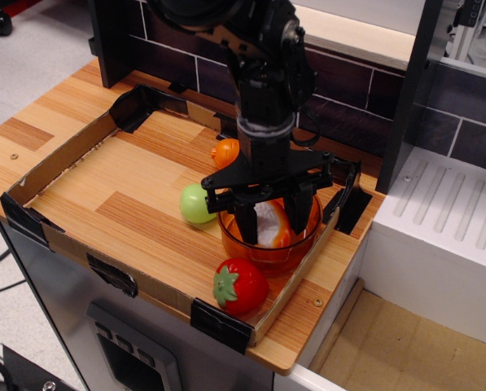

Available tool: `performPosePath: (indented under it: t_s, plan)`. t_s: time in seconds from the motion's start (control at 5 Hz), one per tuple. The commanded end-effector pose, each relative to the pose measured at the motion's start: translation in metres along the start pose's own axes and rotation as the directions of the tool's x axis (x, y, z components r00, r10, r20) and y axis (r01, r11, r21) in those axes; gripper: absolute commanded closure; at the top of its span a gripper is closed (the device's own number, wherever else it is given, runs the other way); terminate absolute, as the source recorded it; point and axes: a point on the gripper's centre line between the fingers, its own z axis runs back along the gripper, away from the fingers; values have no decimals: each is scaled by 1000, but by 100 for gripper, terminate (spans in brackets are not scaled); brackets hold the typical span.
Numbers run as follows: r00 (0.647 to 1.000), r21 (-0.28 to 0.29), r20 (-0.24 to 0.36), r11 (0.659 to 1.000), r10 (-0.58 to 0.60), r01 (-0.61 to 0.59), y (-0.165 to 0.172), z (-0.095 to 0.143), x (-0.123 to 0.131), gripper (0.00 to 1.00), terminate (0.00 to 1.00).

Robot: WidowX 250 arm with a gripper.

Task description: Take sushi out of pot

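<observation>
Inside the round see-through orange plastic pot (269, 248), the white-and-orange oval toy sushi (269, 225) stands tilted toward eleven o'clock, bracketed by the black gripper (271, 221), whose spread fingers haven't visibly clamped it.

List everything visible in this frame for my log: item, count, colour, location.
sushi: 1, white with orange strip, inside the pot between the fingers
pot: 1, see-through orange, right side of the tray
egg toy: 1, pale green, left of the pot
strawberry toy: 1, red with green leaves, in front of the pot
carrot toy: 1, orange, behind the pot
tray: 1, cardboard, on the wooden counter
gripper: 1, black, lowered into the pot around the sushi
</observation>
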Motion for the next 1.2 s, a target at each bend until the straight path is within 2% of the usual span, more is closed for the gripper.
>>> performPosePath:
  t_s: [0.0, 0.2, 0.4, 0.6, 0.8, 1.0]
  plan:
    - [997, -166, 51, 985, 52, -43, -9, 70, 23, 100, 0]
    - [991, -175, 69, 979, 115, -102, -4, 88, 34, 100, 0]
    - [964, -134, 65, 960, 258, -248, 14, 100, 62, 100, 0]
    - [928, -131, 70, 925, 367, -356, 35, 110, 85, 100, 0]
    - [842, -149, 65, 840, 535, -522, 61, 101, 105, 100, 0]
    - [783, -155, 68, 781, 619, -604, 77, 87, 116, 100, 0]
